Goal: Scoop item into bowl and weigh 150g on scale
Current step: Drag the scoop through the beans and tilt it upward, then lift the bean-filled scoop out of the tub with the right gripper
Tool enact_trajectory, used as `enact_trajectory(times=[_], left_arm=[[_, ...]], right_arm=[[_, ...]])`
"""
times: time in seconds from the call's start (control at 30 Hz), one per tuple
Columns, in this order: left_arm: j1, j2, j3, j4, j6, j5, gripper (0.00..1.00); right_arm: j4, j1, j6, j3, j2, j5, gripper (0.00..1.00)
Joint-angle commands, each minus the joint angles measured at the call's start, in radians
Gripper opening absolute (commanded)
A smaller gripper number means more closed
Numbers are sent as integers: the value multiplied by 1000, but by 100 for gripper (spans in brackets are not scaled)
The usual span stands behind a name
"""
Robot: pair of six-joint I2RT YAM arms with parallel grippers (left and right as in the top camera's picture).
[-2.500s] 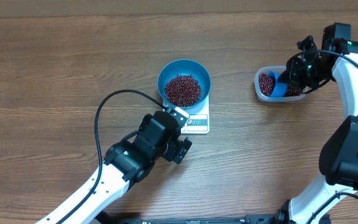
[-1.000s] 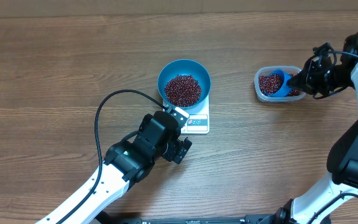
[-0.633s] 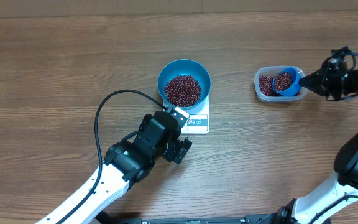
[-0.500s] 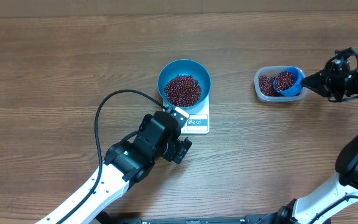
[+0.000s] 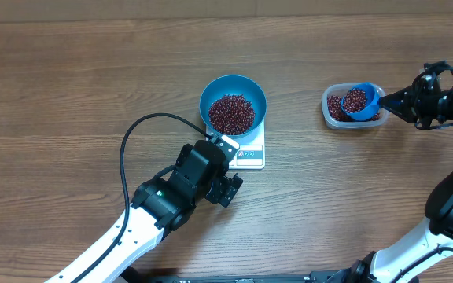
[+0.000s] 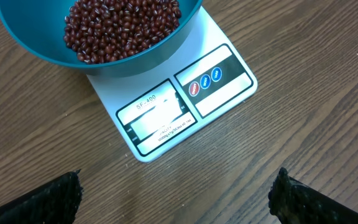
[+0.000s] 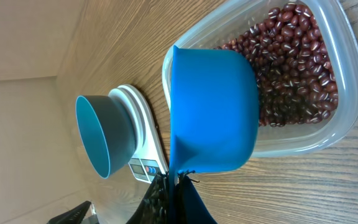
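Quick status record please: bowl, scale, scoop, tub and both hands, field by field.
bowl: blue, sitting on the scale, holding a heap of red beans
scale: white, display not readable
scoop: blue, loaded with beans, over the tub's right end
tub: clear plastic, more beans inside
right hand: shut on the scoop's handle
left hand: open, empty, in front of the scale

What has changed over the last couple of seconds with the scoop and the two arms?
The right end effector, shut on the blue scoop, drew back to the right, pulling it through the clear tub. The scoop went from dipped in the beans to level and full. The open left end effector, blue bowl and scale stayed put.
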Motion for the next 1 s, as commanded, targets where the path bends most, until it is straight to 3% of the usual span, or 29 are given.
enact_trajectory(times=[0.0,0.97], left_arm=[[2,6,-9,0,-6,-13,100],[2,6,-9,0,-6,-13,100]], right_arm=[[1,-5,-21,-6,3,-57,4],[-59,52,-174,-6,3,-400,4]])
